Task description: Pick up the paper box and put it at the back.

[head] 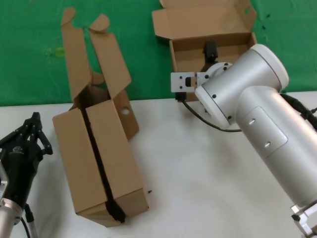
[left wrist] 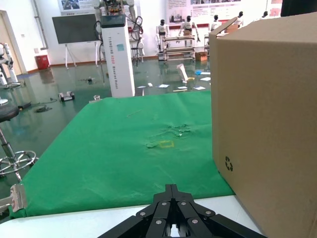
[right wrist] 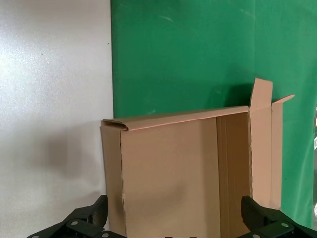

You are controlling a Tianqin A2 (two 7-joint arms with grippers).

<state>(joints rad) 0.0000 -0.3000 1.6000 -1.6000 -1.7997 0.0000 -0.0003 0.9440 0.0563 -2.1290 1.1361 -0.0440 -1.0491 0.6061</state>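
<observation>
The paper box (head: 208, 29) stands at the back of the white table against the green cloth, its hinged lid open and leaning on the cloth. In the right wrist view the paper box (right wrist: 173, 163) fills the space between my right gripper's spread fingers. My right gripper (head: 210, 52) is open and straddles the box's body, one finger (right wrist: 91, 215) beside its outer wall and the other (right wrist: 257, 218) at its far side; I cannot tell whether they touch it. My left gripper (head: 34, 121) is shut and empty at the front left, also seen in the left wrist view (left wrist: 172, 188).
A wider brown cardboard block (head: 99, 158) with a dark seam and two tall flaps lies left of centre, close to my left gripper; it also shows in the left wrist view (left wrist: 267, 124). The wrinkled green cloth (head: 29, 49) closes the back.
</observation>
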